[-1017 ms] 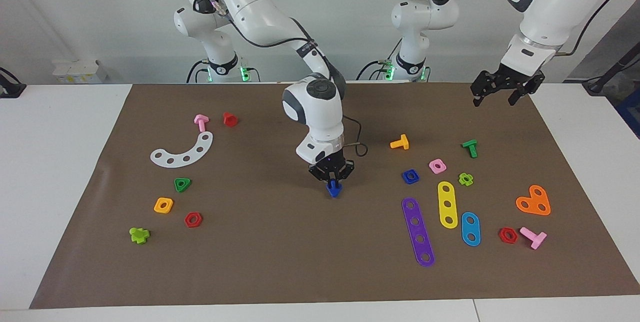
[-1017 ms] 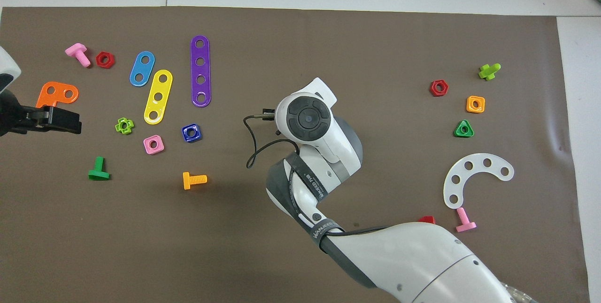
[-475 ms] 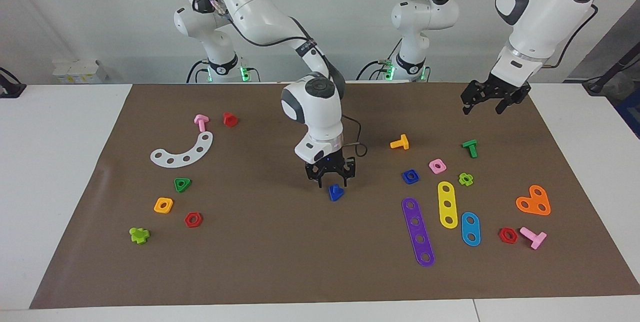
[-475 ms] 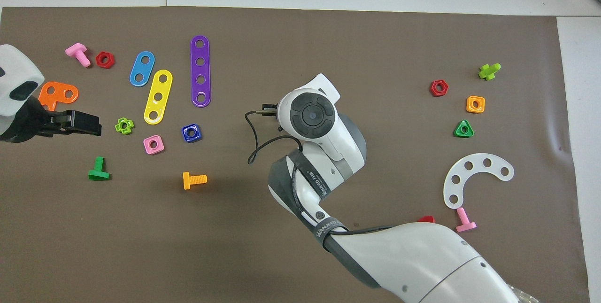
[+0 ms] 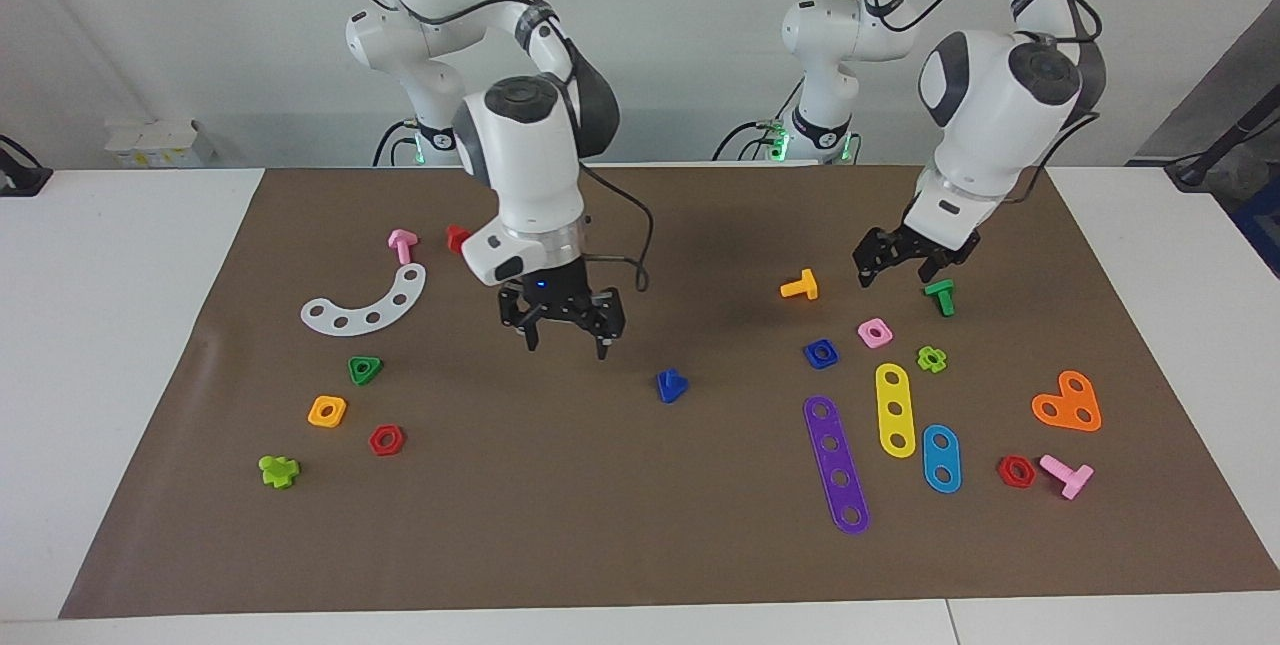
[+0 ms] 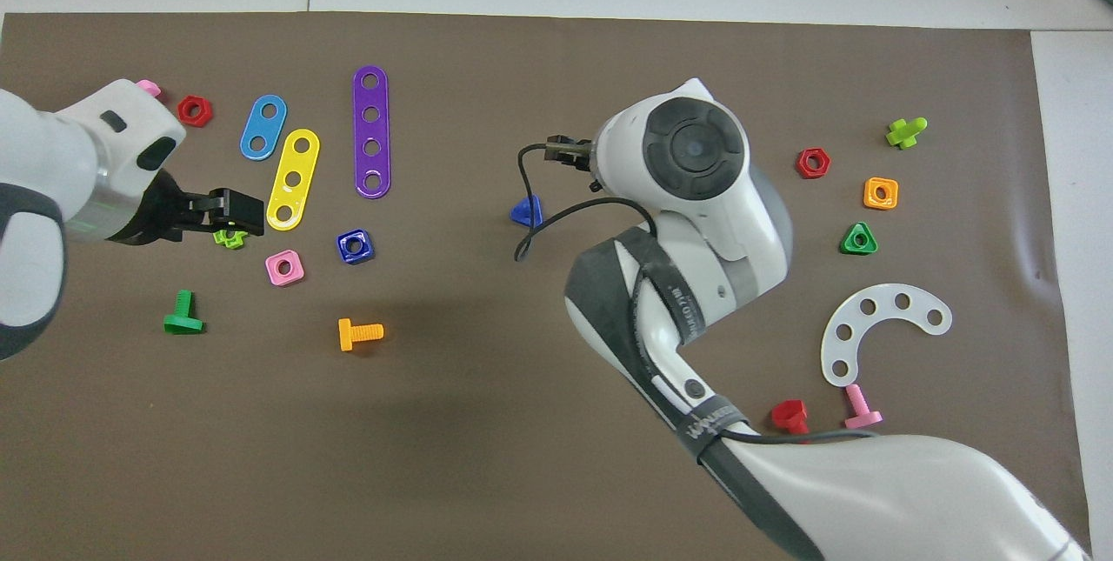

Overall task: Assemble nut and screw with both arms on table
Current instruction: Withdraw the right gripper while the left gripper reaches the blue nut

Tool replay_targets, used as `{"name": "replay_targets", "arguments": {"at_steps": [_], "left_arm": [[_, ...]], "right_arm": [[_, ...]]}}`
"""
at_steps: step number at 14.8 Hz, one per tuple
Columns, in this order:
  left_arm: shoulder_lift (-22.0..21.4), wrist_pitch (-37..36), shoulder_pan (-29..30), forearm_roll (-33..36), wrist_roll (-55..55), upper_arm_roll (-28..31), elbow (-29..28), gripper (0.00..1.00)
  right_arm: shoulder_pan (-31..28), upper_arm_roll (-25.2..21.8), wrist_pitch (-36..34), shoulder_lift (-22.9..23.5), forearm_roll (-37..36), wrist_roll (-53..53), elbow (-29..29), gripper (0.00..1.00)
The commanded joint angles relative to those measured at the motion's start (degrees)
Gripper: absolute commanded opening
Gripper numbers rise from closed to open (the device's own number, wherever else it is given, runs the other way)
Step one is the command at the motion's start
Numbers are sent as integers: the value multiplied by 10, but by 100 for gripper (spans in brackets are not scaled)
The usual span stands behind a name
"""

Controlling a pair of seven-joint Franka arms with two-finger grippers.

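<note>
The blue triangular-headed screw point(image 5: 670, 385) lies alone on the brown mat point(image 5: 640, 545) near the table's middle; it also shows in the overhead view point(image 6: 525, 211). My right gripper point(image 5: 563, 337) is open and empty, raised over the mat beside the screw, toward the right arm's end. The blue square nut point(image 5: 821, 354) lies flat toward the left arm's end, beside a pink square nut point(image 5: 874, 332); the blue nut shows in the overhead view too point(image 6: 355, 246). My left gripper point(image 5: 898, 275) is open and empty, hanging high over the mat between an orange bolt point(image 5: 800, 286) and a green bolt point(image 5: 940, 296).
Purple point(image 5: 836, 463), yellow point(image 5: 895, 409) and blue point(image 5: 941, 458) strips, a light-green cross nut point(image 5: 931, 358) and an orange plate point(image 5: 1068, 403) lie around the blue nut. A white curved plate point(image 5: 365, 303), green triangular nut point(image 5: 365, 369) and orange-yellow nut point(image 5: 327, 411) lie toward the right arm's end.
My right gripper opened, let go of the screw on the mat, rose and moved toward the right arm's end. My left gripper came down and inward over the pieces near the blue nut.
</note>
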Motion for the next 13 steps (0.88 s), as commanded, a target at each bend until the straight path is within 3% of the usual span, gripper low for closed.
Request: {"name": "replay_targets", "arguments": {"at_steps": [1,5,13], "left_arm": [[-1,50,-7,-7,-34,8,-34,95],[18,142,-31,-5,-105,11,-111,92],[90,230,-56,30,-171,11,-126,85]], "right_arm": [[-52,9,-44,-33,-3,-50,-17,100],[-122,10,-124,-77,8,-146,-30,100],[-219,9,-257,-153,36,-290,-25,100]]}}
